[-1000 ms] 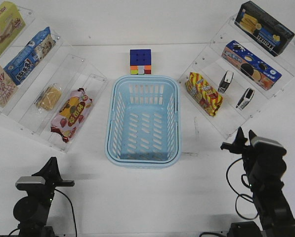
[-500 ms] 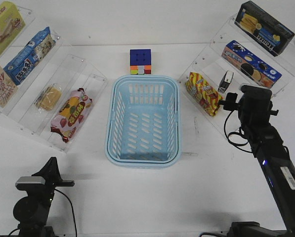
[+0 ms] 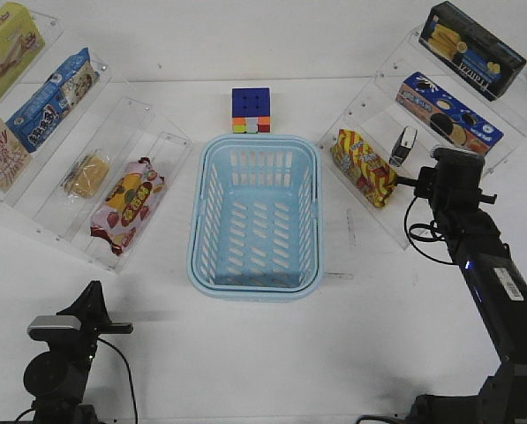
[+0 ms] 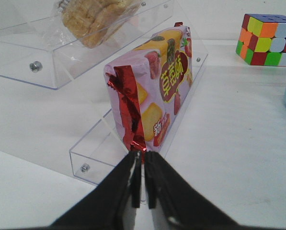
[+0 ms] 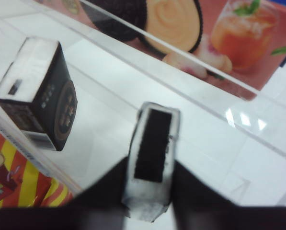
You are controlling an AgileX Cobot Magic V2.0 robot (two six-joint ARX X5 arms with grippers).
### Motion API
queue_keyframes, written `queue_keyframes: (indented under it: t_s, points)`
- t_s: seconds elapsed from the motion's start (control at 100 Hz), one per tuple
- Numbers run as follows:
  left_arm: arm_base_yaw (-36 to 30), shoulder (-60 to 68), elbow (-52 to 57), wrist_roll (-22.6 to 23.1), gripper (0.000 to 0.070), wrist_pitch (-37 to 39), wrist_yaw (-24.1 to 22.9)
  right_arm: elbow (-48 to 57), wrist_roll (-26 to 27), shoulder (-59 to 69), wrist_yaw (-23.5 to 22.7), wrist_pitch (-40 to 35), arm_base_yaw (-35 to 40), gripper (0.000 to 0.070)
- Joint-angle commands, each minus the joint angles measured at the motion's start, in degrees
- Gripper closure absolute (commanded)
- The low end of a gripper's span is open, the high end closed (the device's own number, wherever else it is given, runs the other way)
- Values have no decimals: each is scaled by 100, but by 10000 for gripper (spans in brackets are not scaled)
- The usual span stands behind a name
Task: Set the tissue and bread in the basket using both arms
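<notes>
Resting low at the near-left corner, left gripper [image 4: 143, 179] with fingers pressed together, nothing between them, tips just short of the crimped end of the pink snack bag [image 3: 128, 204]. Beyond that bag, one shelf step back on the left acrylic rack [image 3: 161, 146]: the bread [image 3: 87, 174], tan in clear wrap, lying flat, up and away from the left gripper and well apart from it. Clearly the left arm's item, being on that side; reaching it would mean going over the pink bag.

At centre, the basket [image 3: 256, 284], light blue, nothing inside, a colour cube [image 3: 252, 110] just behind its far rim.

On the right rack, beside the red-yellow snack bag [image 3: 364, 166], a twin tissue pack [image 3: 405, 145] standing on end. Nearer pack, the tissue [image 5: 151, 155], sitting upright between the fingers of the right gripper [image 5: 150, 184], long axis running straight away from the wrist, fingers flanking its two broad faces. Full contact not certain from the blurred wrist view; probably about to pinch or just pinching. Basket lies to the left of this arm.
</notes>
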Motion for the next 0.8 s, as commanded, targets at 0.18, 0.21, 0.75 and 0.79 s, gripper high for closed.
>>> queue_keyframes:
  t_s: [0.18, 0.21, 0.75, 0.79]
  points:
    - [15, -13, -116, 50, 699, 63, 7, 232, -107, -542, -28, -94, -2, 700]
    - [15, -13, -116, 50, 699, 63, 7, 260, -109, -706, -90, -136, 17, 700]
    - [15, -13, -116, 50, 699, 66, 7, 420, 105, -1266, -2605, 2, 2695, 700]
    - [15, -11, -116, 50, 699, 61, 7, 420, 37, -1073, -2605, 44, 2870, 700]
